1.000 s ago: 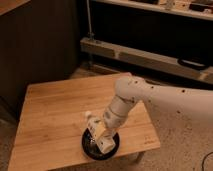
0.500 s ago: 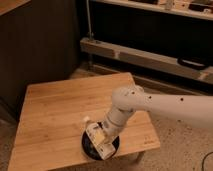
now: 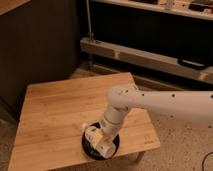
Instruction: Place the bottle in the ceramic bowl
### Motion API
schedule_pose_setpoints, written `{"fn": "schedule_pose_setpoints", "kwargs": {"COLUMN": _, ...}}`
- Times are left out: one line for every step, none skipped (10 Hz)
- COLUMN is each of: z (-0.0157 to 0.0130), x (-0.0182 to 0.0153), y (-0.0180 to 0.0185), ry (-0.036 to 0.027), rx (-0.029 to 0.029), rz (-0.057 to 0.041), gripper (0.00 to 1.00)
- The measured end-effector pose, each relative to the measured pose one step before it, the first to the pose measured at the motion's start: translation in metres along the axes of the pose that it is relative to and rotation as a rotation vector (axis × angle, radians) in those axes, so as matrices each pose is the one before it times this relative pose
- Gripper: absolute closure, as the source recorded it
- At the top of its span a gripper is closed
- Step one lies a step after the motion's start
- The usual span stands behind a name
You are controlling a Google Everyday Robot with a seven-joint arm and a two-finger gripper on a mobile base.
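Observation:
The black ceramic bowl (image 3: 100, 149) sits on the wooden table (image 3: 55, 110) near its front edge, right of the middle. My gripper (image 3: 101, 141) reaches down from the white arm (image 3: 150, 102) to above the bowl. It is open over the small white bottle (image 3: 93, 134) with the pale yellowish label. The bottle lies tilted, low inside the bowl's rim. The gripper and the bottle hide most of the bowl's inside.
The table's front edge and right corner (image 3: 152, 142) lie close to the bowl. A dark cabinet stands behind the table on the left. A low metal shelf rail (image 3: 145, 57) runs along the back. Speckled floor shows on the right.
The gripper has opened, while the arm has barely moved.

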Motion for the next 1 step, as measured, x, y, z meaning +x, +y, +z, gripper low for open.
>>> {"fn": "schedule_pose_setpoints", "kwargs": {"z": 0.00005, "x": 0.00023, "y": -0.00058, "ry": 0.00009, "rx": 0.00023, "rz": 0.00118, "gripper": 0.2}}
